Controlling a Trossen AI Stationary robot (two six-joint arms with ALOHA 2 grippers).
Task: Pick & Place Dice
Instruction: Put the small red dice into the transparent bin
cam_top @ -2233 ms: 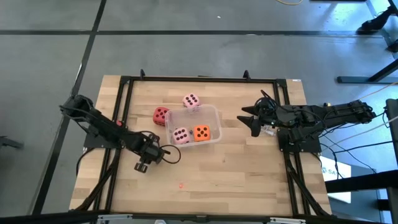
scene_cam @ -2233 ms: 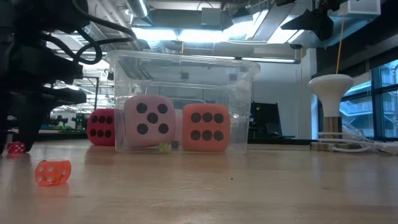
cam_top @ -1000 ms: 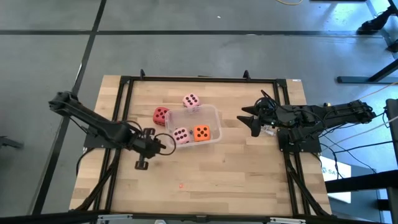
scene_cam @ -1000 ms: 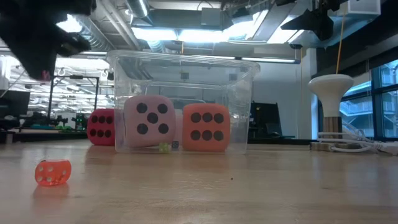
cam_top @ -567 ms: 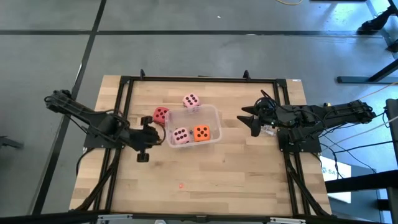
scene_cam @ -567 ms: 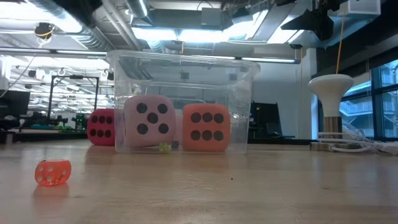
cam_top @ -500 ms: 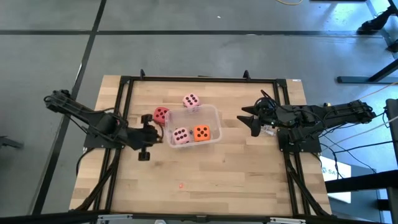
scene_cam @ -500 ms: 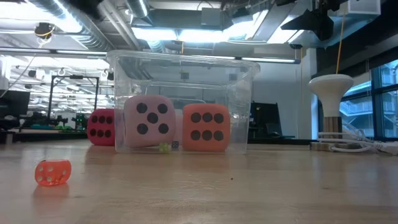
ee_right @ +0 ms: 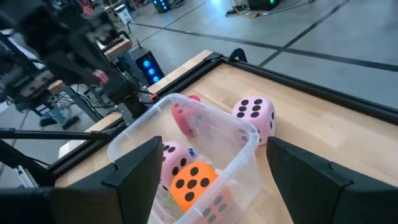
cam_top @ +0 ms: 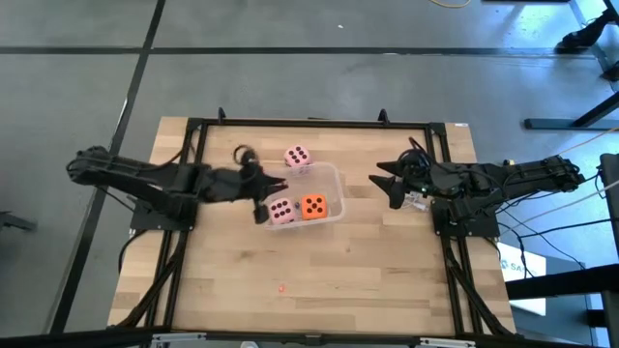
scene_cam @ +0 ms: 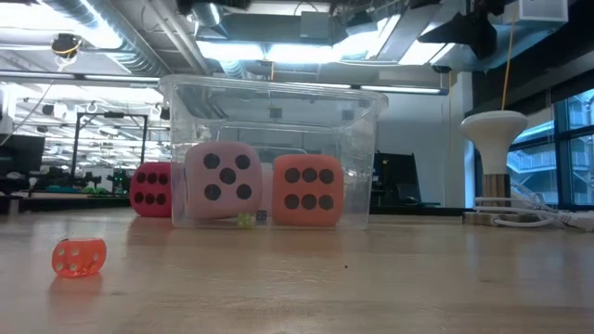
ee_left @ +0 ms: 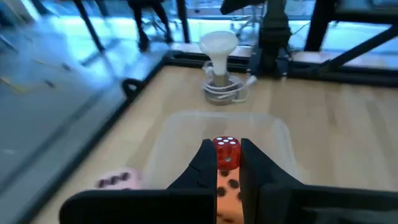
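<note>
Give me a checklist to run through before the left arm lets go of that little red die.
1. Grip: small red die sits between the fingers of the left pincer: ok.
2. Position: the clear tub lies under the die in the left wrist view: ok.
3. Drop height above the tub: cannot tell.
4. Landing room: the pink die and orange die fill the tub's near half, and the far half looks free: ok.
5. Right pincer is open and apart from the tub at the table's right: ok.
6. All dice in: large red die and second pink die are outside the tub: not ok.
</note>
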